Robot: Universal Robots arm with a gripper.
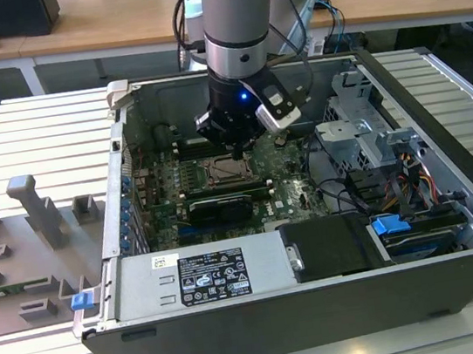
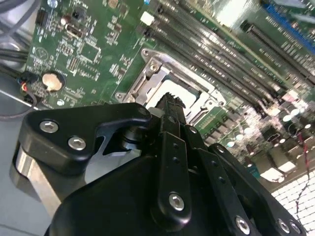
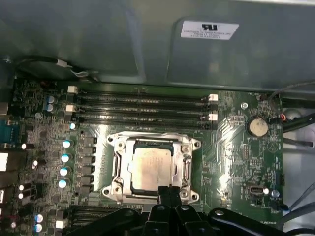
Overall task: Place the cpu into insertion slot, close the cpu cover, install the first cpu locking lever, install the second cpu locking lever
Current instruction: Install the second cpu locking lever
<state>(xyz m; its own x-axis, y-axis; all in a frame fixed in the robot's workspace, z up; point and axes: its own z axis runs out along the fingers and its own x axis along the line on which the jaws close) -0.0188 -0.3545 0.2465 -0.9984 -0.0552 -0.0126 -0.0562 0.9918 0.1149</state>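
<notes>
Directly beneath the gripper (image 3: 169, 192), the cpu (image 3: 150, 166) lies flat in the insertion slot (image 3: 118, 164) on the green motherboard (image 3: 236, 147), its pale metal face showing through the window of the cpu cover (image 3: 183, 147), which lies down over the socket. The black fingers (image 2: 170, 115) are drawn together with no gap between their tips and grasp nothing, their tips sitting at the socket's edge. Inside the open computer case (image 1: 439, 113) in the exterior view, the arm (image 1: 236, 18) reaches down to the board, with memory slots (image 3: 140, 105) lying beside the socket.
</notes>
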